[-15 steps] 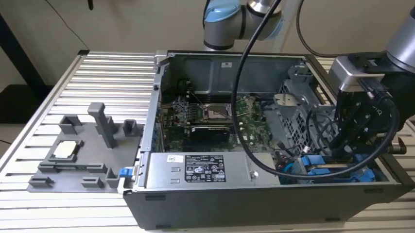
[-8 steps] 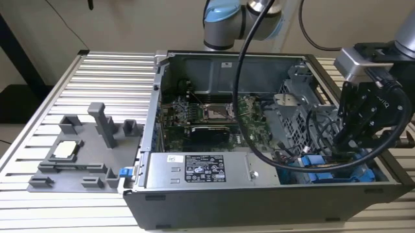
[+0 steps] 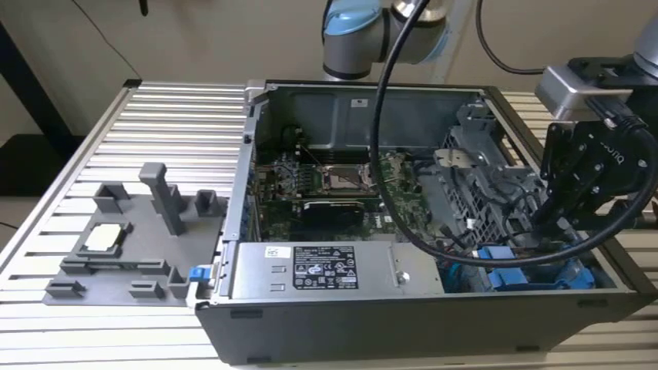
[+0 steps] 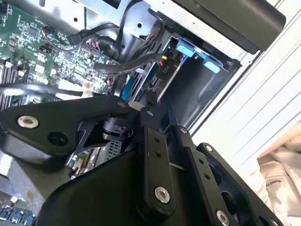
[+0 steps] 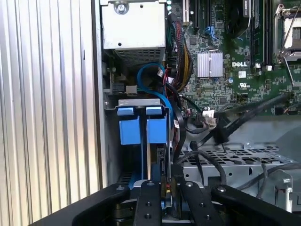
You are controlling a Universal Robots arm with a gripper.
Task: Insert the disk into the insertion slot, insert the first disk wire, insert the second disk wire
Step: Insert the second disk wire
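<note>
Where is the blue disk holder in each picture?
Exterior view: the blue disk carrier sits in the computer case's corner at the exterior view's right, beside the silver power-supply box.
First wrist view: the carrier stands near that box.
Second wrist view: the carrier sits against the case wall.
Shared landmark: the green motherboard.

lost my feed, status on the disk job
Gripper down at the drive bay, right by the blue carriers. Both carriers sit in their slots. Black cables loop close beside.
</note>
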